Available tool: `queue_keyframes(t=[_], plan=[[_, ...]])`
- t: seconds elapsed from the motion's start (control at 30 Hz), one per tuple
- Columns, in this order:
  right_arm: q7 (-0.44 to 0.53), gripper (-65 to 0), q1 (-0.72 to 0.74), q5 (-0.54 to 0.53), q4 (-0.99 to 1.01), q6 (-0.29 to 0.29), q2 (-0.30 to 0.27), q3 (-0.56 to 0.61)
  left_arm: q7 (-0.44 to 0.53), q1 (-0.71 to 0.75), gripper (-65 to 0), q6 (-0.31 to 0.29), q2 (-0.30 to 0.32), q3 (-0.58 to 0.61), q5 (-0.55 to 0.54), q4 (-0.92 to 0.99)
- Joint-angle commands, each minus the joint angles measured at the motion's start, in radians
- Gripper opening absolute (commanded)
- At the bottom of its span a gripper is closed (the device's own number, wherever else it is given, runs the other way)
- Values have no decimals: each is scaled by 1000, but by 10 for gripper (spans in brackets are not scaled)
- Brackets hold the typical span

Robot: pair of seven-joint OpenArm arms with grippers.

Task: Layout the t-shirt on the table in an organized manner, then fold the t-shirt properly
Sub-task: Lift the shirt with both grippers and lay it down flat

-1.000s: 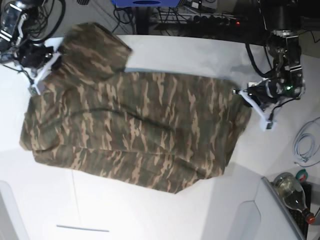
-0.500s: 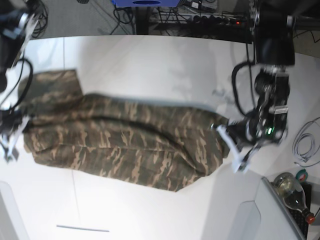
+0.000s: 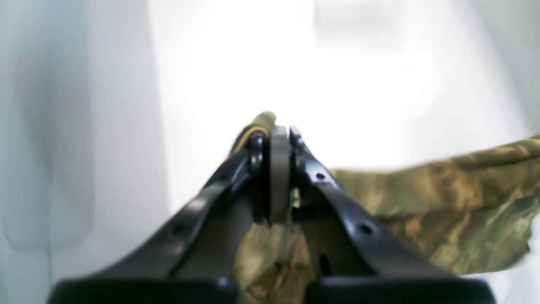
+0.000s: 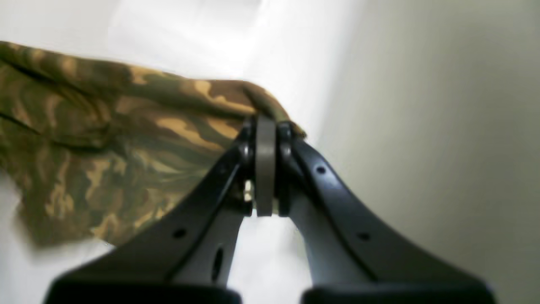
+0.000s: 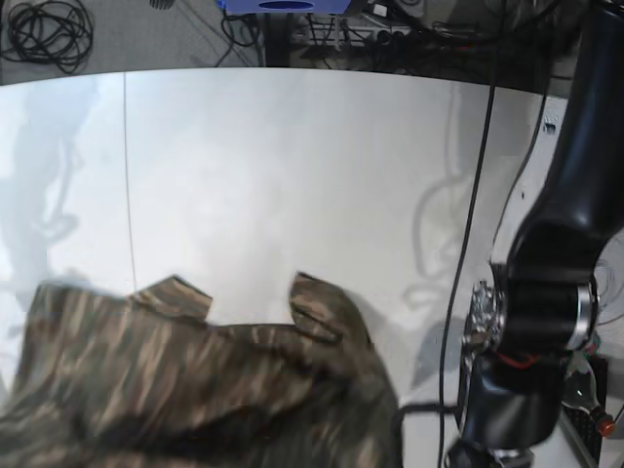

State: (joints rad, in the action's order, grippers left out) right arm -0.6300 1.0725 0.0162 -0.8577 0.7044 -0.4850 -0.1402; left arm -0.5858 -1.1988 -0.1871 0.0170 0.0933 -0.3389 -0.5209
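The camouflage t-shirt (image 5: 195,390) hangs bunched along the near edge of the white table (image 5: 292,175), and two cloth flaps stick up at its top edge. In the left wrist view my left gripper (image 3: 274,139) is shut on a fold of the t-shirt (image 3: 443,202), which trails off to the right. The right wrist view shows my right gripper (image 4: 265,131) shut on a corner of the t-shirt (image 4: 105,147), which spreads out to the left. The base view holds only the left arm (image 5: 546,292), at the right. Both grippers are out of the base view.
A thin dark seam line (image 5: 126,175) crosses the tabletop at the left. Coiled cables (image 5: 44,34) and a blue object (image 5: 283,5) lie beyond the far edge. A black cable (image 5: 478,195) hangs beside the left arm. A bottle's red cap (image 5: 606,426) shows at the bottom right.
Both grippers have dragged the t-shirt from the middle of the table to its near edge. The right arm has left the base view, and the left arm now looms at the right.
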Motion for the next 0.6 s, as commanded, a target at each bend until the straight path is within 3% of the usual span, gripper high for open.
queue_keyframes(t=[0.0, 0.07, 0.17, 0.27, 0.43, 0.57], plan=[[20, -645, 50, -9, -68, -6, -22, -3, -20, -42, -650, -2, 5, -53, -4, -77], [-1, -645, 53, -9, -186, -6, -50, -5, -93, -17, -650, -1, 8, -166, -2, -218], [-118, -647, -1, -11, -384, -6, -82, -49, -202, 78, -650, -1, 22, -301, 4, -480], [-227, -647, -136, -11, -578, -6, -79, -149, -285, 211, -650, -1, 41, -306, 5, -683], [-313, -647, -498, -11, -808, -6, 1, -301, -316, 538, -650, -1, 79, -303, 7, -896], [-285, -647, -722, -11, -763, -6, 125, -385, -277, 759, -650, -4, 114, -295, 7, -879]])
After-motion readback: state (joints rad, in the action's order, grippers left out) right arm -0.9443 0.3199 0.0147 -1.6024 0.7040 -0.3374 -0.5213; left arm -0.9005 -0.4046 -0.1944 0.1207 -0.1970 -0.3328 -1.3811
